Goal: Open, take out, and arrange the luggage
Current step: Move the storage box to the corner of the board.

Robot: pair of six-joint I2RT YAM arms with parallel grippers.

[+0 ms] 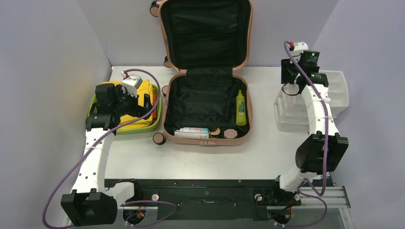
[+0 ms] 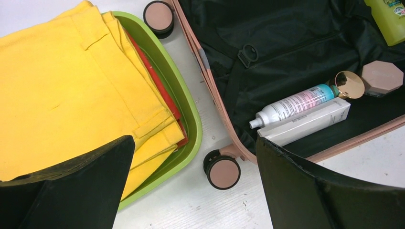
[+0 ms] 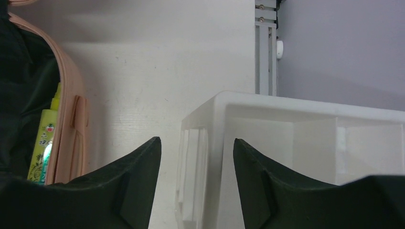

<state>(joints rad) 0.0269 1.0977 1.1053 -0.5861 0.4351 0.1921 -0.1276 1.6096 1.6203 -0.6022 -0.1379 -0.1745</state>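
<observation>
A white table [image 1: 239,157] with a faintly scuffed, matte top sits inside plain grey-lavender walls [image 1: 43,71], and a dark metal rail [image 1: 210,191] runs along its near edge between the two arm bases. The suitcase [image 1: 206,141] lies open at the middle of the table, its salmon-pink hard shell flat on the surface and its lid [image 1: 205,33] leaning upright against the back wall, both halves lined in black fabric. Inside the lower half, a lime-green bottle [image 1: 240,108] lies along the right side. Along the front wall lie a white pump bottle [image 2: 291,104], a long white box [image 2: 308,123], a shiny gold cap [image 2: 348,85] and a pink eight-sided jar [image 2: 381,78] (what the gold cap belongs to cannot be told). Two round pink-faced wheels [image 2: 222,171] stick out on the left side of the case, just beside a glossy green tub [image 2: 188,109]. The tub holds folded yellow cloth [image 2: 62,81] with something red [image 2: 160,88] tucked along its edge. The left gripper [image 2: 193,143] hangs over the tub's near corner with its fingers spread wide and nothing between them. To the right of the case, well apart, stands a smooth white organizer [image 1: 336,90]. The right gripper [image 3: 196,141] hovers above its corner, fingers apart and empty.
</observation>
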